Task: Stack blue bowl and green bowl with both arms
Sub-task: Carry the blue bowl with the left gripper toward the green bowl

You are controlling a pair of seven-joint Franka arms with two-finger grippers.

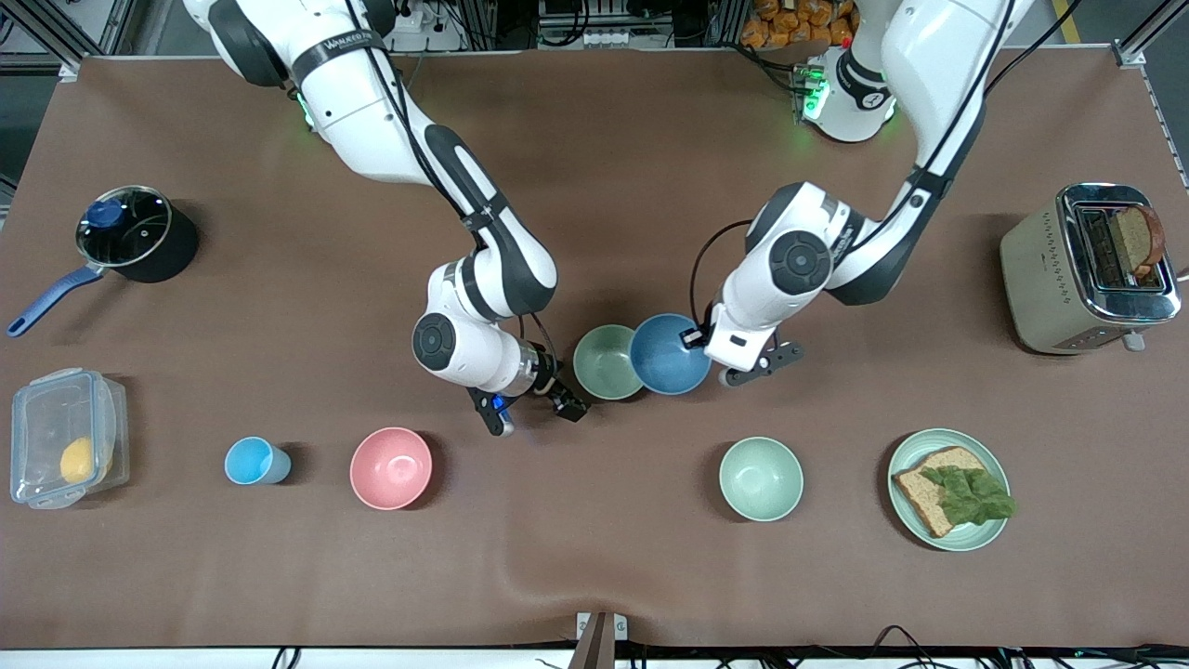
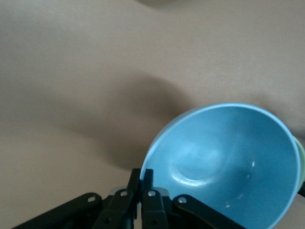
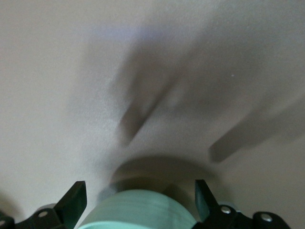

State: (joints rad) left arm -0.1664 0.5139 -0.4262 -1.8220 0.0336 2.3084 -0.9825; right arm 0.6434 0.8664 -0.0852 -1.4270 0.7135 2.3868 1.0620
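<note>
Blue bowl (image 1: pixel 671 354) is tilted, overlapping the green bowl (image 1: pixel 606 362) mid-table (image 1: pixel 594 557). Left tool (image 2: pixel 141 187) pinches the blue rim closed; right tool (image 3: pixel 138 198) hangs open beside the green bowl. Bowls look light, rigid, smooth; the thin rim is the best hold.

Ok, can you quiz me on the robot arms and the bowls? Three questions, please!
1. True or false: the left gripper is pinching the rim of the blue bowl.
2. Which bowl does the blue bowl's edge hang over? A) the pink bowl B) the green bowl C) the pale mint bowl
3. Fill in: the right gripper, at the green bowl, has its fingers ____.

Key: 1 true; 2 B; 3 open.
</note>
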